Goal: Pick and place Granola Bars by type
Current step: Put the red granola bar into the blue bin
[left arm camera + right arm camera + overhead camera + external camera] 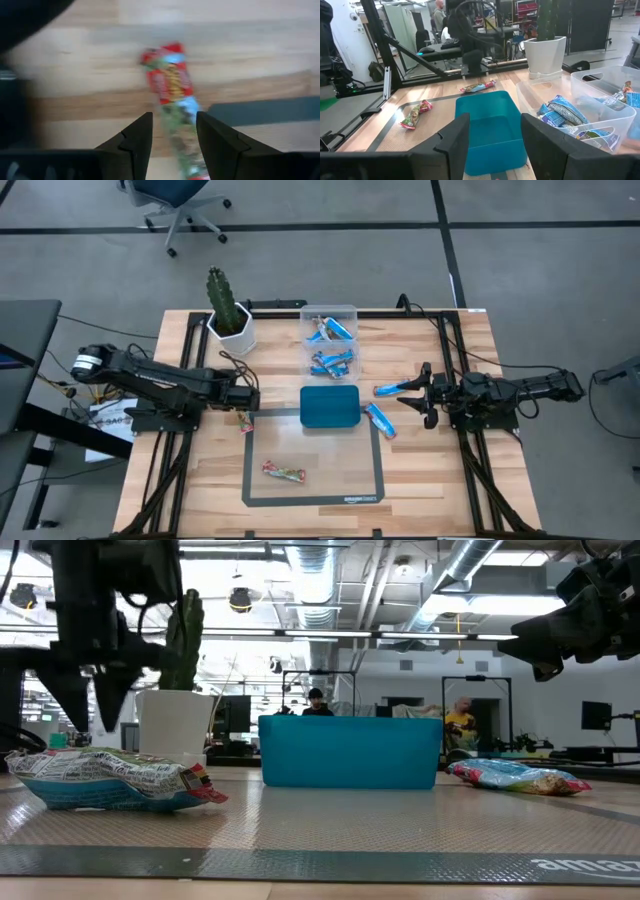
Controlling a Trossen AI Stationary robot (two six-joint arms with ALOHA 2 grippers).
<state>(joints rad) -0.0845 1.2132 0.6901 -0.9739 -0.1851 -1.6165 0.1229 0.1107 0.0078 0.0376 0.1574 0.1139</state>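
Hovering over a multicoloured granola bar (172, 95) lying on the desk (430, 470) at the mat's corner, the left gripper (172, 132) has its fingers open astride it. Closing off-centre could skid the slick wrapper aside. The right gripper (418, 392), open, waits beside the teal tray (329, 407).

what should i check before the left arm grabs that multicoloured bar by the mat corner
1. Left tool open, fingers either side of the multicoloured bar: ok.
2. Bar lies flat on the table, nothing on top: ok.
3. Tool low enough to close on the bar: not yet.
4. Teal tray empty and unobstructed: ok.
5. Right tool open, holding nothing, away from the left arm: ok.
6. Second multicoloured bar lies apart on the mat: ok.
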